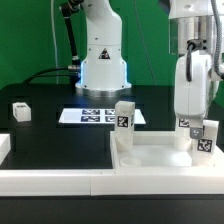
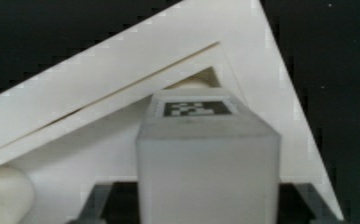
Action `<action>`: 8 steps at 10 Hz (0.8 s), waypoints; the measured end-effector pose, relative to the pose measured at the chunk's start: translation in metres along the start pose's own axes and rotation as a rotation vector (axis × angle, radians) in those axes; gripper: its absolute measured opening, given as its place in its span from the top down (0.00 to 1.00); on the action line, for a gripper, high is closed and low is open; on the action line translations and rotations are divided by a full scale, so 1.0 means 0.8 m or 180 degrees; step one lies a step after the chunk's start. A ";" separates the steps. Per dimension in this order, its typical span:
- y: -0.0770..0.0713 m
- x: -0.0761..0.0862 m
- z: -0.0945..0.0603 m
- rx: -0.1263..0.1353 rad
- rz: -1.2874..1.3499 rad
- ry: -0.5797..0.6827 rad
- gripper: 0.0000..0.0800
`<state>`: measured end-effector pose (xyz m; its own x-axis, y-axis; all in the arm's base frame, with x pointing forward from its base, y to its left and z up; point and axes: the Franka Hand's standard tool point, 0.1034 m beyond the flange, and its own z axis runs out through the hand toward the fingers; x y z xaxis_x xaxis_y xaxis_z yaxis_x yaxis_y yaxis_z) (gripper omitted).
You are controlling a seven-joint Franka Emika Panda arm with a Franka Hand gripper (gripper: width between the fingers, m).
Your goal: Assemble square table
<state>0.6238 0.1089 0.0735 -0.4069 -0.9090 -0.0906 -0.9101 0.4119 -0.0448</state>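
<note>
The white square table top [image 1: 150, 155] lies at the front on the exterior view's right, rim up. One tagged white leg [image 1: 124, 119] stands upright on its far-left corner. Another leg [image 1: 20, 111] lies on the black table at the exterior view's left. My gripper [image 1: 197, 120] is opening around a third tagged leg [image 1: 205, 140] that stands upright in the top's right corner. In the wrist view the leg [image 2: 203, 150] fills the gap between my dark fingers [image 2: 116, 200], its tag facing the camera, with the top's corner [image 2: 195, 50] beyond it.
The marker board [image 1: 100, 115] lies flat in front of the robot base [image 1: 102, 60]. Low white border rails run along the front edge [image 1: 60, 180] and the left edge [image 1: 5, 148]. A rounded white part [image 2: 8, 195] shows at the wrist view's edge.
</note>
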 end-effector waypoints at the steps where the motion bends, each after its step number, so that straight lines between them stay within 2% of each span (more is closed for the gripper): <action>1: 0.000 0.000 0.000 -0.0001 -0.0008 0.0001 0.54; 2: -0.001 0.001 -0.001 0.0002 -0.0107 -0.0001 0.30; 3: -0.004 0.006 -0.006 0.0014 -0.0331 -0.0008 0.22; 5: 0.000 0.023 -0.014 0.0000 -0.0895 0.0000 0.19; 6: 0.002 0.016 -0.012 -0.0003 -0.1114 0.0043 0.19; 7: 0.007 0.007 -0.009 -0.0046 -0.1224 0.0075 0.19; 8: 0.006 0.009 -0.009 -0.0041 -0.1200 0.0069 0.19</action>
<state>0.6159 0.1038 0.0799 -0.0444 -0.9978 -0.0491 -0.9972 0.0473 -0.0585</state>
